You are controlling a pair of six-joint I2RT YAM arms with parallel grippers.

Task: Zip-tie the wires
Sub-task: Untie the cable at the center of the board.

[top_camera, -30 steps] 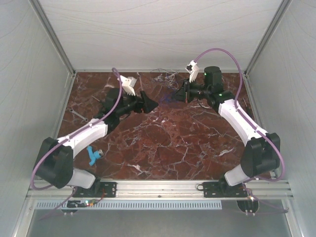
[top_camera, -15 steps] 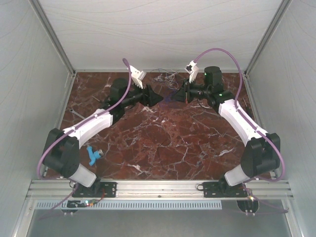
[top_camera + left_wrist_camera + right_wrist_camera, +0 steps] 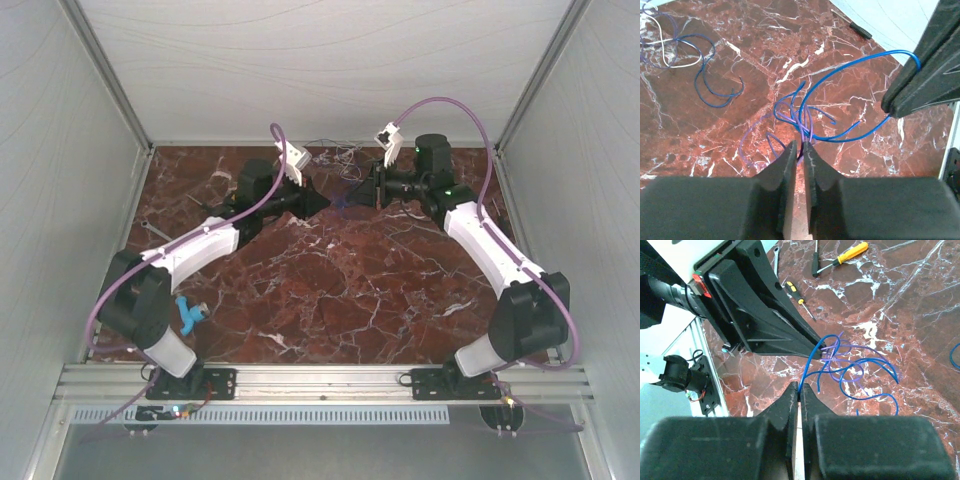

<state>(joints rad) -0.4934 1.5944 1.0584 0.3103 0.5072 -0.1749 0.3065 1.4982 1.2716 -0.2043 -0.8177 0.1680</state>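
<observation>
Wires (image 3: 795, 119) hung over the far tabletop (image 3: 700, 135) between both arms: the left pincer (image 3: 802, 146) had swung in and clamped onto the gathered strands, while the right pincer (image 3: 799, 386) stayed clenched on a blue loop. Held twice, the wires looked ready for tying.

Your left arm (image 3: 205, 243) has reached farther over the desk (image 3: 330, 300), toward the back and the middle. That puts the left claw (image 3: 318, 203) closer to the right claw (image 3: 352, 195) than a second ago. The shoulder has rolled to the right with it, and the purple cable (image 3: 272, 135) arching over the wrist has travelled along. The left claw's jaws, wide apart a second ago, have drawn in to a thin slit, with purple strands of the wires (image 3: 805, 122) caught at their tips.
</observation>
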